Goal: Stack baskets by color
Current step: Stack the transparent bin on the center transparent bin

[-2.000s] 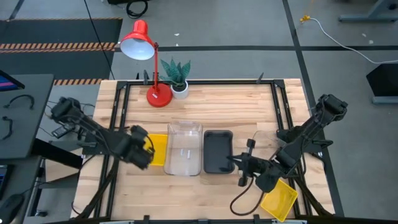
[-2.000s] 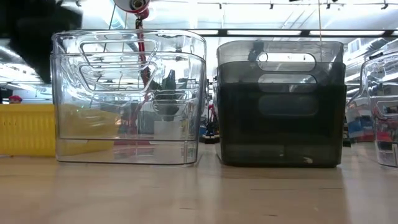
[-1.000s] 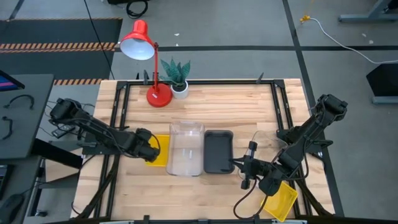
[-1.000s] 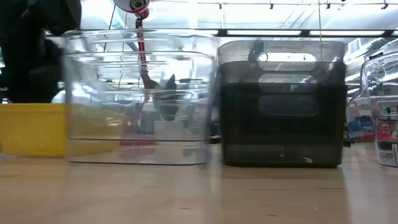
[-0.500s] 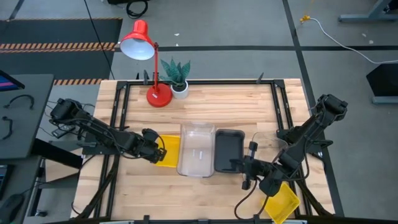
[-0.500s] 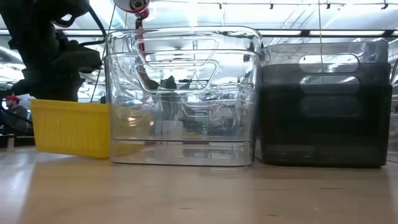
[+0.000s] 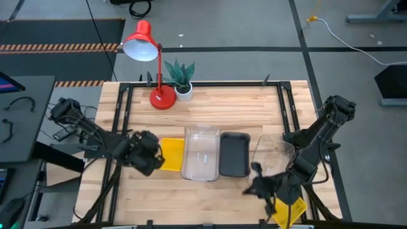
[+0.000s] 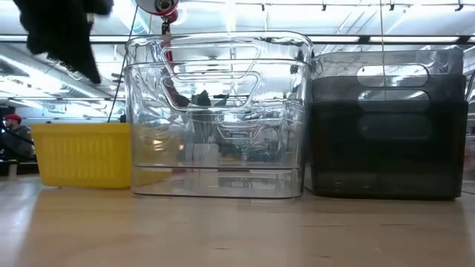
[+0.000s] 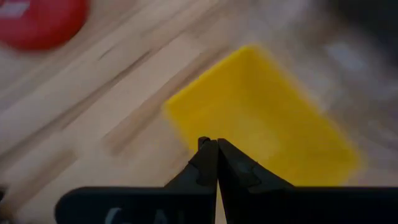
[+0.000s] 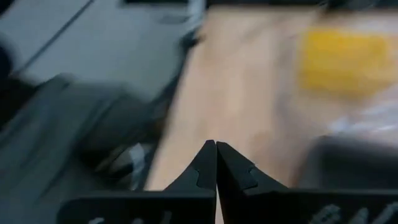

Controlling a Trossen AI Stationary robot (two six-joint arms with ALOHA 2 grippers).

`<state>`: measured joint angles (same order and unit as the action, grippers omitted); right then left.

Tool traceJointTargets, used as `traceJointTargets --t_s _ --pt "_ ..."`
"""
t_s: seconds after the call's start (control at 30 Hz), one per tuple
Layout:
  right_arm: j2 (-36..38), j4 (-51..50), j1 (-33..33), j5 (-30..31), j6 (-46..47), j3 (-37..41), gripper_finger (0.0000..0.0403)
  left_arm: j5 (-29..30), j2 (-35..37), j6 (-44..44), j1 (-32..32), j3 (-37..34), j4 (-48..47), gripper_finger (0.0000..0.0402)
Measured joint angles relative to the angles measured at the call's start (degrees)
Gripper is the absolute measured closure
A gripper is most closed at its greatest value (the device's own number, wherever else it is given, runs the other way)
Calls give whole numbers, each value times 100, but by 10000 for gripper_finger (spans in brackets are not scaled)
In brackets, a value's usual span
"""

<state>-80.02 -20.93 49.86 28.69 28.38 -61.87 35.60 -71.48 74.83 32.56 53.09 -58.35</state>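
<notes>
my left gripper (image 9: 216, 144) has its fingers pressed together on nothing, and it has lifted off the yellow basket (image 7: 172, 153) it was pushing half a second ago; it now hangs just beside that basket's outer edge, above the table (image 7: 210, 111). my right gripper (image 10: 216, 147) is also pinched shut and empty. it has pulled back from the dark grey basket (image 7: 234, 154) toward the table's near edge, close to the second yellow basket (image 7: 291, 210), which lies tilted at the near right corner, partly under my right arm.

since two seconds ago the middle row has slid to the right: yellow basket, then the clear basket (image 7: 202, 153), then the dark grey one, side by side and touching or nearly so. in the low view the clear one (image 8: 217, 115) shows a second clear basket nested inside it, and the dark grey one (image 8: 389, 122) looks doubled too. the yellow one (image 8: 82, 154) sits flat on the wood; i see nothing loose inside any of them.

another clear basket (image 7: 274, 150) stands alone to the right of the dark grey one, near my right arm.

the red lamp (image 7: 147, 56) and the potted plant (image 7: 180, 78) have stayed at the far edge.
</notes>
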Motion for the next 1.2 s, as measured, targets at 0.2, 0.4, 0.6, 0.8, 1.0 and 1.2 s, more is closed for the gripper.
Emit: traceJointTargets --t_s 0.2,0.4,0.6,0.8,1.0,1.2 --pt "-150 -17 198 -1818 756 -175 395 1403 -28 -818 841 -98 1609 395" --pt "-394 460 189 -1987 1400 -170 381 2120 -231 -1402 1230 -377 2622 390" --pt "-547 -859 129 -1861 1826 -690 398 2117 -320 -1402 1231 -388 2608 390" --pt "-784 -2812 189 -1647 3321 -1014 362 2119 -320 -1406 1231 -388 2597 394" --pt "-1197 -3500 168 -1723 3639 -1003 275 2117 -320 -1407 1231 -388 2599 387" --pt "-1860 -3571 111 -1923 3665 -1003 207 2117 -320 -1413 1231 -387 2599 395"
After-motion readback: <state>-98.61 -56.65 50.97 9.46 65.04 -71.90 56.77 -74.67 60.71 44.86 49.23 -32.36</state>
